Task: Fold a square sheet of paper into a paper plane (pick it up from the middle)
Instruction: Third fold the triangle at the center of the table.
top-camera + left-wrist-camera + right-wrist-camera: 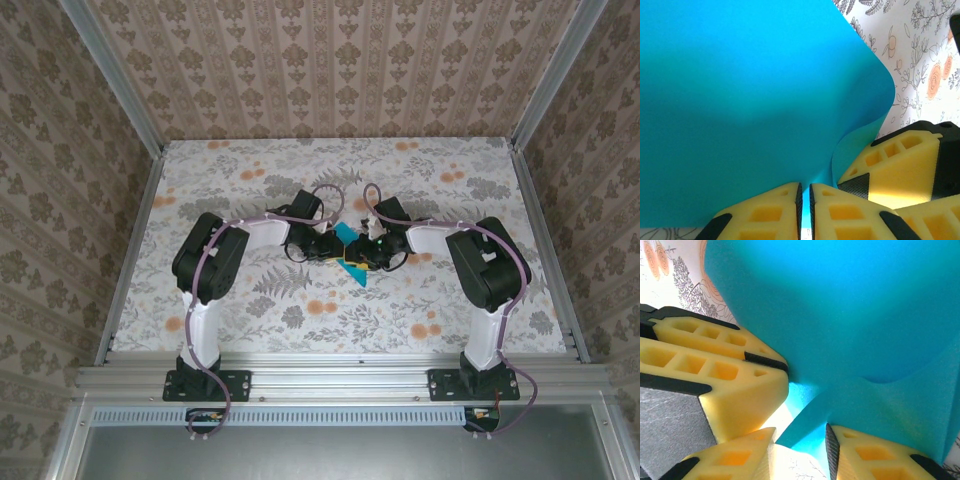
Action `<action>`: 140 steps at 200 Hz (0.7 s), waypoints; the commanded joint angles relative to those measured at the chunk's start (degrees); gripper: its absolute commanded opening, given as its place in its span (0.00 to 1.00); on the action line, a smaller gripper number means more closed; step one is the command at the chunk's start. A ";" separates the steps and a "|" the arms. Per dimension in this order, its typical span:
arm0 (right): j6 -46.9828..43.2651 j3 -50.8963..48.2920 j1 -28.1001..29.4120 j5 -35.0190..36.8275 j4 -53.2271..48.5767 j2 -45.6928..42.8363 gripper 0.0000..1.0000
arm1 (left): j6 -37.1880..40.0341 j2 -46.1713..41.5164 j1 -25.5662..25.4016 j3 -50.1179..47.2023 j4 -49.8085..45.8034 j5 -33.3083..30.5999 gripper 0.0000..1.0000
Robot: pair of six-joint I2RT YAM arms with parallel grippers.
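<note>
We list the left gripper (pixel 805 195), yellow jaws nearly closed at an edge of the square sheet of paper (pixel 740 100), and the right gripper (pixel 800 435), jaws parted around a buckled fold of that teal sheet. Both meet over the middle of the table (pixel 250 300), white with grey leaves and orange flowers. We note an aluminium frame (pixel 340 372) along its near edge and beige patterned walls (pixel 330 60) left, right and far.

beige damask-patterned walls (pixel 330 60) enclose a floral-print table (pixel 300 170) edged with aluminium frame rails (pixel 340 375).
</note>
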 commanded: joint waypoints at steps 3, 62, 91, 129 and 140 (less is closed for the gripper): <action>-1.07 -1.02 0.50 1.44 0.30 1.70 0.39 | 0.57 1.83 -0.99 0.89 -0.85 -0.88 0.15; -1.35 -1.92 0.52 0.85 1.02 1.36 0.41 | -0.05 1.32 -0.56 2.72 -0.82 -0.09 0.17; -1.45 -2.09 0.52 0.45 1.32 1.36 0.38 | 0.05 1.03 -0.21 3.45 -1.17 0.00 0.18; -1.45 -2.36 0.44 0.03 1.82 1.34 0.34 | 0.04 1.02 0.33 3.77 -1.33 0.32 0.19; -1.53 -2.47 0.47 0.02 1.86 1.42 0.33 | 0.04 0.94 0.42 3.84 -1.27 0.40 0.19</action>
